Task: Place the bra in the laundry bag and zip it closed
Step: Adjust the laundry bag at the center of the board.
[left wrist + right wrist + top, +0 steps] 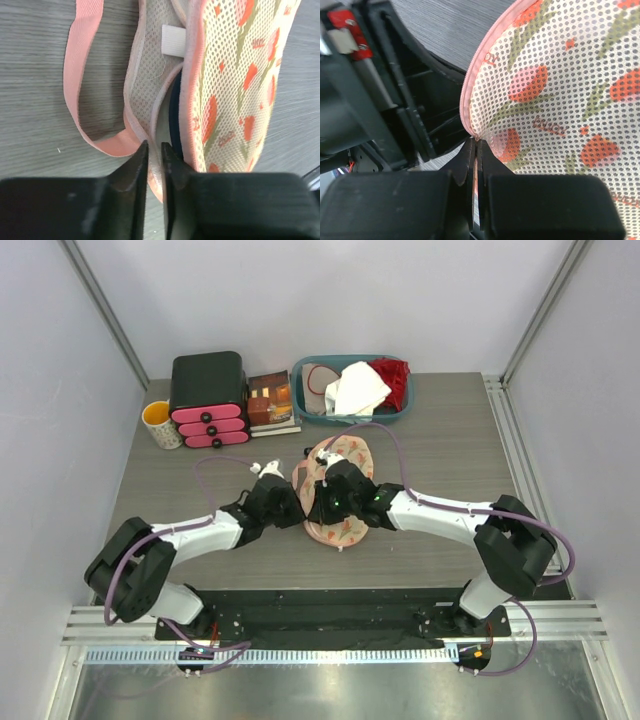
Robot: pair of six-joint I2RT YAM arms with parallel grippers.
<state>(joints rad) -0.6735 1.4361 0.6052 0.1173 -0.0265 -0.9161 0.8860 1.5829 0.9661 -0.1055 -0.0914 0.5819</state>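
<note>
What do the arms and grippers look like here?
The left arm and right arm match: white links, bulky black joints, a purple cable looping along each. The left gripper and right gripper are matte black, blocky, with fingers tapering to thin tips.

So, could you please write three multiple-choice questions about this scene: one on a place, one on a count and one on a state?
1. Where does the laundry bag lie?
A) at the far left corner of the table
B) mid-table, between the left gripper and the right gripper
C) hanging over the right edge

2. How many pink drawers has the black drawer unit?
A) one
B) two
C) three

3. The right gripper is:
A) shut on the laundry bag's pink edge
B) wide open
C) shut, clear of the bag

Answers:
1 B: the top view shows the bag at the centre with one arm at each side.
2 C: three pink fronts are stacked.
3 A: the right wrist view shows pink trim pinched between the fingers.
</note>
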